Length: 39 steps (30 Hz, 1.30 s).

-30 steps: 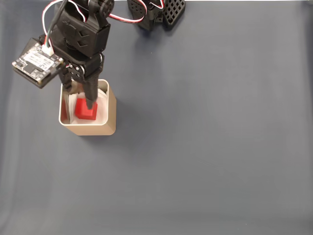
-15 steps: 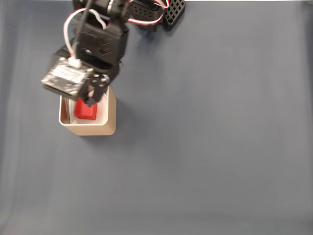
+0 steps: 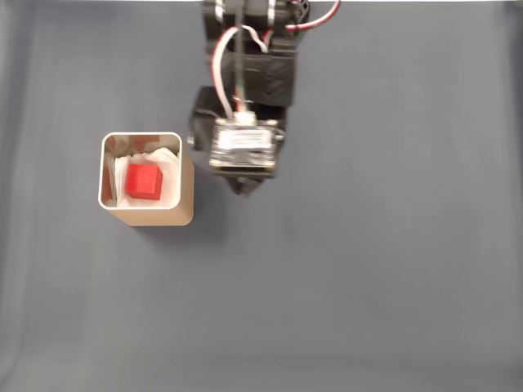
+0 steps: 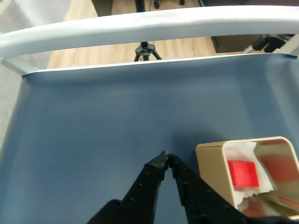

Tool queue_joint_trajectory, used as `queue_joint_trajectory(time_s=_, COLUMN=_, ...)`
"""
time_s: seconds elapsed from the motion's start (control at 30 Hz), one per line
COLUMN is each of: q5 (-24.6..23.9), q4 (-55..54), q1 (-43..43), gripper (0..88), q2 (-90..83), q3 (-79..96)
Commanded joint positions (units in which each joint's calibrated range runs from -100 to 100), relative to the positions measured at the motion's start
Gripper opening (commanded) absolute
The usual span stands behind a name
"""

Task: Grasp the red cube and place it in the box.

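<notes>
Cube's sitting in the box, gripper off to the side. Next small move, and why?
Probably just retract the arm toward its base and stop. The cube rests inside the box on the white lining, free of the gripper, whose fingers meet at the tips with nothing between them, over bare mat beside the box. Nothing seems left to grasp, so backing off clear of the box looks safest.

Cube (image 3: 144, 181): bright red, plain. Box (image 3: 185, 189): tan walls, pale grey rim, white lining. Tabletop (image 3: 368, 261): uniform slate blue, pale band along its far edge. Fingers (image 4: 156, 164): black. Arm's cables (image 3: 225, 61): red and white. Floor (image 4: 177, 49): light wood.
</notes>
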Motion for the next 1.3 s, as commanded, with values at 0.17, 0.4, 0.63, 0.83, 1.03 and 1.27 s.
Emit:
queue_joint_trajectory(time_s=0.17, q5=-0.73, q4=-4.55, q1=-5.84, gripper=0.9, q2=-3.60, q3=4.59)
queue_joint_trajectory(time_s=0.4, q5=-0.73, q4=-7.59, q1=-7.47, gripper=0.9, q2=-6.11, q3=10.79)
queue_joint_trajectory(time_s=0.63, q5=-0.54, q4=-9.97, q1=-7.04, gripper=0.2, q2=-12.77, q3=21.09)
queue_joint_trajectory(time_s=0.83, q5=-0.73, q4=-9.72, q1=-6.97, gripper=0.1, q2=-22.90, q3=31.48)
queue_joint_trajectory(time_s=1.03, q5=-0.34, q4=-9.48, q1=-5.69, gripper=0.1, q2=-32.85, q3=42.15)
queue_joint_trajectory(time_s=1.27, q5=0.29, q4=-9.48, q1=-3.85, gripper=0.1, q2=-40.98, q3=51.08)
